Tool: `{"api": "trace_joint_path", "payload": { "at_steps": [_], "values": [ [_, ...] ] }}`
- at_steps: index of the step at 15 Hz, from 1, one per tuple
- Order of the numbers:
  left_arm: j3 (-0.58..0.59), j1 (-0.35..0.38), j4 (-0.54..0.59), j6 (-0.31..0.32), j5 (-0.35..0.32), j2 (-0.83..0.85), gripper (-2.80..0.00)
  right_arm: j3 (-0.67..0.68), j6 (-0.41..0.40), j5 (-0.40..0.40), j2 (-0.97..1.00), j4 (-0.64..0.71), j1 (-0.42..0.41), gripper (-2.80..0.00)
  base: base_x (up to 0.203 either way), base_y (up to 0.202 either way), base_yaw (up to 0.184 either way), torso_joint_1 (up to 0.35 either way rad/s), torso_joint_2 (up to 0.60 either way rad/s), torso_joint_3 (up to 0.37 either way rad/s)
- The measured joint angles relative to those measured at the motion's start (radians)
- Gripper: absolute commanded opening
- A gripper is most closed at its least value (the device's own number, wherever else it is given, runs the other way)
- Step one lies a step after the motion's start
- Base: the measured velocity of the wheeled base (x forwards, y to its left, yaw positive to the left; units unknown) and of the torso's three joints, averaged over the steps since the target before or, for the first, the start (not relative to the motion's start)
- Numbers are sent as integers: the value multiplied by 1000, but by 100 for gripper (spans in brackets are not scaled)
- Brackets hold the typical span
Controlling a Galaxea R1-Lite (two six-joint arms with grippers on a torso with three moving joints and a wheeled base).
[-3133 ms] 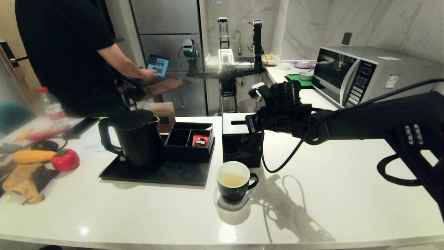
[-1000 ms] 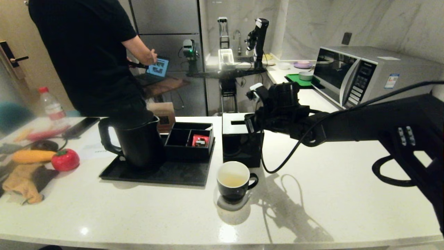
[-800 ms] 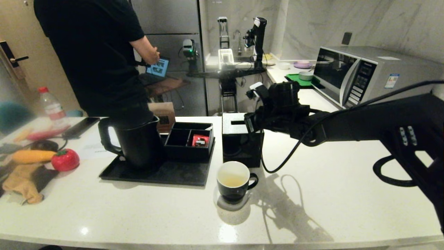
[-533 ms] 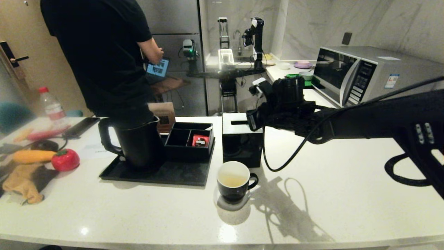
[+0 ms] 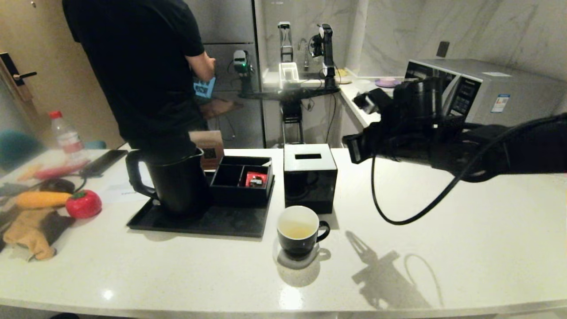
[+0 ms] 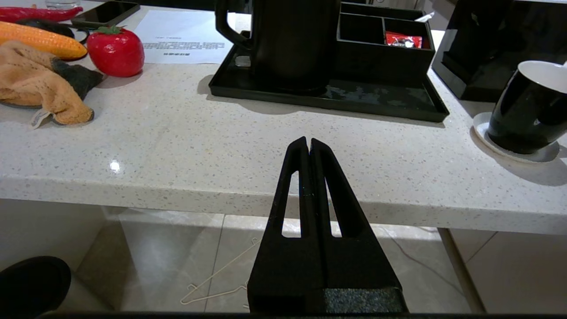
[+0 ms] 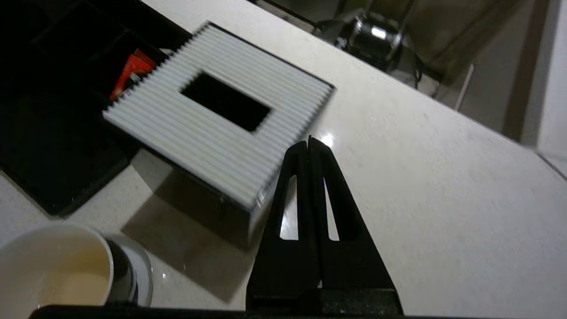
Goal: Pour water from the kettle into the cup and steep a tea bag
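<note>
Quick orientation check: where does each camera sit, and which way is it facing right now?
Head: up high, looking down at the white counter; right arm shows.
Left wrist: above and before the counter edge, facing the tall matte black kettle; shut left claw shows.
Right wrist: above, looking down on the black tissue box; shut right claw shows.
All share the glossy black cup.

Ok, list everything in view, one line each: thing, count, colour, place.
kettle: one, matte black, on the tray's left.
tray: one, black, on the counter.
compartment box: one, black, on the tray, holding a red packet.
tissue box: one, black with white top, behind the cup.
cup: one, black with white inside, on a white coaster, holding pale liquid.
tomato: one, red, counter's left.
cloth: one, orange, far left.
microwave: one, silver, back right.
right claw: shut, raised above the counter, right of the tissue box.
left claw: shut, parked before the counter's edge.
</note>
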Motion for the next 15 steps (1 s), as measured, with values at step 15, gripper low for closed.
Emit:
{"api": "trace_joint_path", "payload": {
  "at_steps": [15],
  "values": [
    [0, 0, 0, 0, 1, 0, -280, 781, 197, -131, -821, 57, -426, -280, 0, 0, 0, 0, 0, 0]
  ]
}}
